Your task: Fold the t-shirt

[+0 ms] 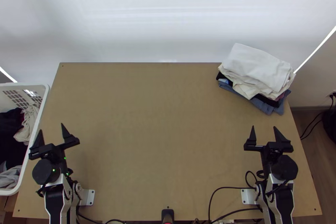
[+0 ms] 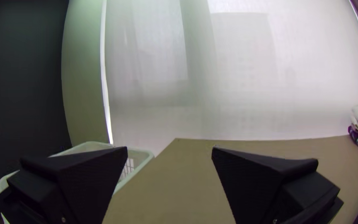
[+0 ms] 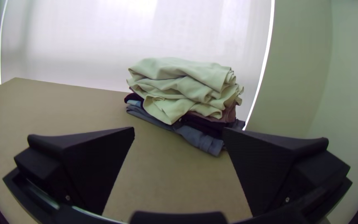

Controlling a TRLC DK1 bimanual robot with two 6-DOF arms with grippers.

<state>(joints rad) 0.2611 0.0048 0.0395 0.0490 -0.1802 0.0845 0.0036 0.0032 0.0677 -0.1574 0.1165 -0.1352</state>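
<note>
Which garment is the t-shirt I cannot tell: soft folded clothes (image 1: 256,66) lie stacked at the smooth worktop's (image 1: 168,119) far right corner, rumpled garments (image 1: 27,123) in the perforated basket (image 1: 25,84). Left end effector (image 1: 51,127) and right end effector (image 1: 264,127) gape wide, empty.

counter (image 1: 159,140): 1 | basket (image 1: 43,106): 1 | clothes stack (image 1: 256,66): 1, layers unclear | basket garments (image 1: 28,123): several, exact number unclear | left gripper (image 1: 51,127): 1 | right gripper (image 1: 263,127): 1 | fingers (image 2: 92,178): 4 | arms (image 1: 54,201): 2
</note>
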